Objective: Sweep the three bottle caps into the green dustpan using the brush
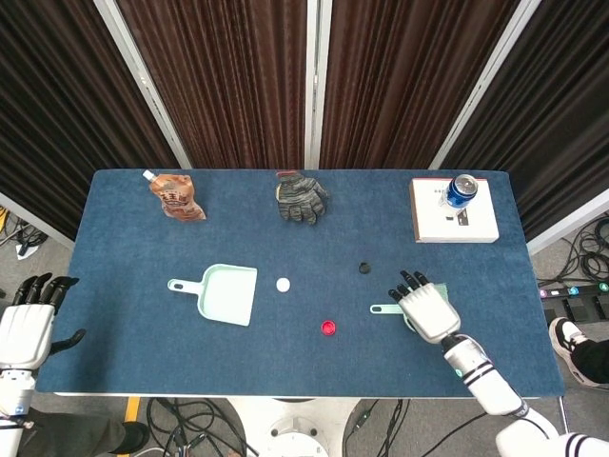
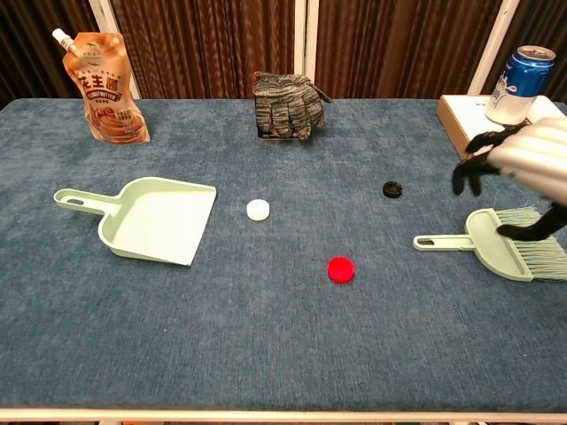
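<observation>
now right hand (image 2: 523, 168) hovers over the brush (image 2: 509, 243), fingers spread, holding nothing; brush lies flat on the blue table (image 2: 266, 345), handle pointing left. left hand (image 1: 27, 324) sits off the table's left edge, fingers apart, empty. green dustpan (image 2: 151, 219) at left-centre, mouth facing right. white cap (image 2: 258, 209) just beside its mouth; red cap (image 2: 341, 269) nearer the front; black cap (image 2: 392, 189) between red cap and brush, further back.
</observation>
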Robot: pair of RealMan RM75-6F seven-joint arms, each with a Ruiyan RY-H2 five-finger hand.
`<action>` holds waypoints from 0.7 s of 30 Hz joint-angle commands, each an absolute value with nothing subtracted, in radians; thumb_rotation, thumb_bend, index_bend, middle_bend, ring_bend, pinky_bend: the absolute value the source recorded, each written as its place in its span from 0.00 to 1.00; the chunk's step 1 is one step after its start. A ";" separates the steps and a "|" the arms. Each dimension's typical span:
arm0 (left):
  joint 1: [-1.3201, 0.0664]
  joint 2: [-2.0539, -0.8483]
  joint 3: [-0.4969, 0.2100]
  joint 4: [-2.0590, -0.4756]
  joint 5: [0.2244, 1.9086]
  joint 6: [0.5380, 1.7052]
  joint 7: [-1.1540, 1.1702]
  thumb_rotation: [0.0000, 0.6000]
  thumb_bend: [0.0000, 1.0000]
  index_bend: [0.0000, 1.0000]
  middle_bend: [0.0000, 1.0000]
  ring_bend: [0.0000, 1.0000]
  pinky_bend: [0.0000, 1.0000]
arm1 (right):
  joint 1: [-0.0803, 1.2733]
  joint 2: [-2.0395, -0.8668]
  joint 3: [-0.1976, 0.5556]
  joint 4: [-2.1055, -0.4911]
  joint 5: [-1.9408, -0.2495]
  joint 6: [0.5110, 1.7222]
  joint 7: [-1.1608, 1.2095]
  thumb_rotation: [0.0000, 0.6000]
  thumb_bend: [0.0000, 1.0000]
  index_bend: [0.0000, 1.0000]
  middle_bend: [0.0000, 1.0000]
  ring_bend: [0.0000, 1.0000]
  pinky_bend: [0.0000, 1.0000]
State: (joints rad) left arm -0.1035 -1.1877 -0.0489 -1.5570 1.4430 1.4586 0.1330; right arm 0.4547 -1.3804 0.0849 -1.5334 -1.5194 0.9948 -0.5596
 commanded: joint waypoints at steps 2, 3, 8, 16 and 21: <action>-0.102 -1.188 -0.047 -1.553 1.438 1.452 0.123 1.00 0.14 0.20 0.19 0.11 0.12 | 0.479 -1.478 0.079 -1.438 -1.473 0.984 -0.625 1.00 0.15 0.38 0.40 0.16 0.24; -0.102 -1.188 -0.047 -1.553 1.438 1.451 0.122 1.00 0.14 0.20 0.19 0.11 0.12 | 0.479 -1.491 0.079 -1.424 -1.467 0.987 -0.632 1.00 0.15 0.38 0.40 0.16 0.24; -0.103 -1.191 -0.045 -1.549 1.442 1.448 0.113 1.00 0.14 0.20 0.19 0.11 0.12 | 0.481 -1.545 0.072 -1.364 -1.442 0.993 -0.638 1.00 0.15 0.40 0.41 0.18 0.25; -0.107 -1.196 -0.044 -1.539 1.439 1.437 0.104 1.00 0.14 0.20 0.19 0.11 0.12 | 0.485 -1.612 0.066 -1.279 -1.422 1.008 -0.595 1.00 0.16 0.41 0.41 0.19 0.25; -0.107 -1.197 -0.044 -1.534 1.435 1.433 0.099 1.00 0.14 0.20 0.19 0.11 0.12 | 0.491 -1.630 0.062 -1.266 -1.419 1.013 -0.585 1.00 0.18 0.41 0.43 0.20 0.26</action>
State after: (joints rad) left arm -0.1071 -1.1972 -0.0443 -1.5349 1.4357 1.4335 0.0989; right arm 0.4898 -1.6289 0.0627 -1.2660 -1.4187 1.0122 -0.5853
